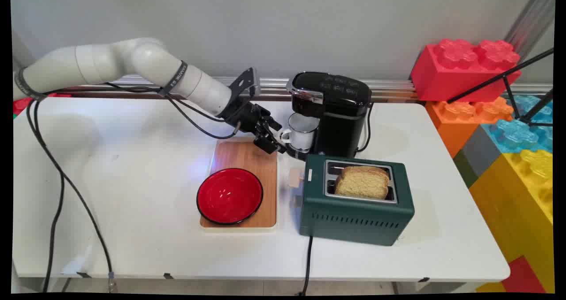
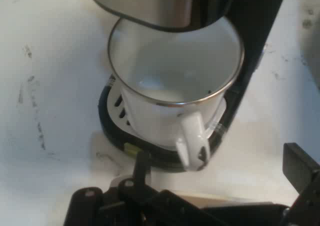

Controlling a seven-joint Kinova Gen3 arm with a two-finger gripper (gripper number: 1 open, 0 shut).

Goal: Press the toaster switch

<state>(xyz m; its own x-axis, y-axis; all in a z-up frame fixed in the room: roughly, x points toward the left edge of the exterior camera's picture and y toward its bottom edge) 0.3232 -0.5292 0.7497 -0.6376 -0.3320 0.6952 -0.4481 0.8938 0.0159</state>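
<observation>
Black two-finger hand [image 1: 273, 146] spread open, grasping nothing, just beside the handle of the white enamel mug [image 2: 172, 93] standing on the drip tray under the black coffee machine [image 1: 339, 109]. Nearby on the white tabletop [image 1: 132, 189]: wooden cutting board [image 1: 261, 158] with red bowl [image 1: 229, 196], green toaster [image 1: 356, 202] with bread slices [image 1: 362, 182].

A red bowl [image 1: 229, 196] sits on a wooden cutting board [image 1: 254, 158] on the white surface [image 1: 132, 180]. Just beside the board stands a green toaster [image 1: 356, 211] with bread slices [image 1: 362, 182] in its slots — big toy bricks [image 1: 499, 127] are stacked at the far right.
</observation>
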